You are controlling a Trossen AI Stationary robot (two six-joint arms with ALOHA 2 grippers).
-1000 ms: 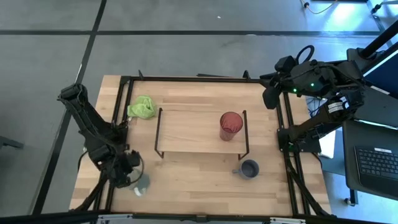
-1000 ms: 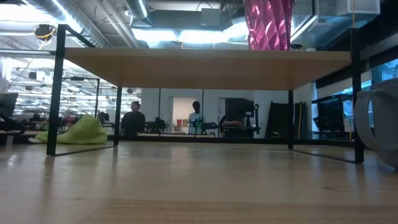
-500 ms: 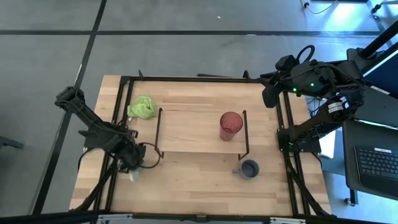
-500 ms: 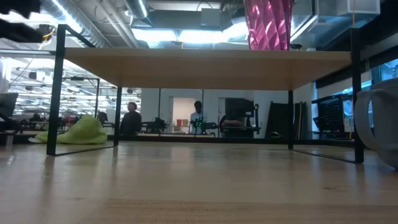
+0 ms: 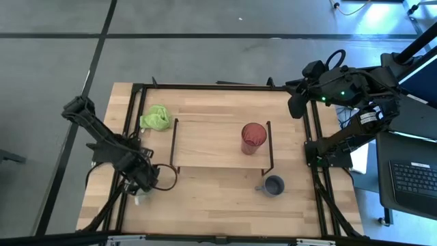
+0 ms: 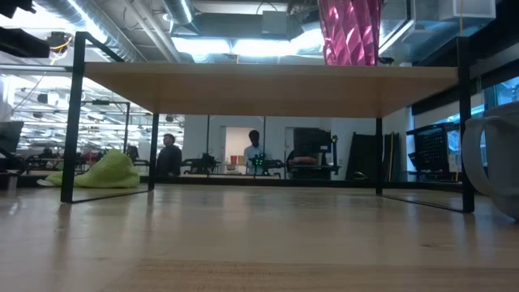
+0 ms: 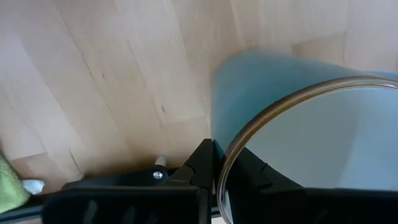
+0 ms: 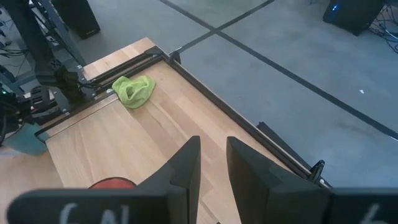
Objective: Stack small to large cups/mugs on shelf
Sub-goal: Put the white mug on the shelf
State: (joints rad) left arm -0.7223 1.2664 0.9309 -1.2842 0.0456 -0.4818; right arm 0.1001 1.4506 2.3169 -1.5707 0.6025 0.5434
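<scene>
Now | left hand (image 5: 147, 181) pinching mug (image 7: 311, 137) rim, low | right hand (image 8: 211, 163) parted, raised

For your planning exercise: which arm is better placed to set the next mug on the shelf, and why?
Left. Its hand already grips a mug's rim beside the shelf; the right hand hangs empty over the table's far right corner.

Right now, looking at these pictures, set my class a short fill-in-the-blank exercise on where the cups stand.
1. The red tumbler stands on the ____.
2. The grey-blue mug stands on the ____, in front of the shelf.
3. The left gripper pinches a cup's ____.
4. The green lump lies nearest the ____ arm.

Missing words: shelf; tabletop; rim; left
</scene>
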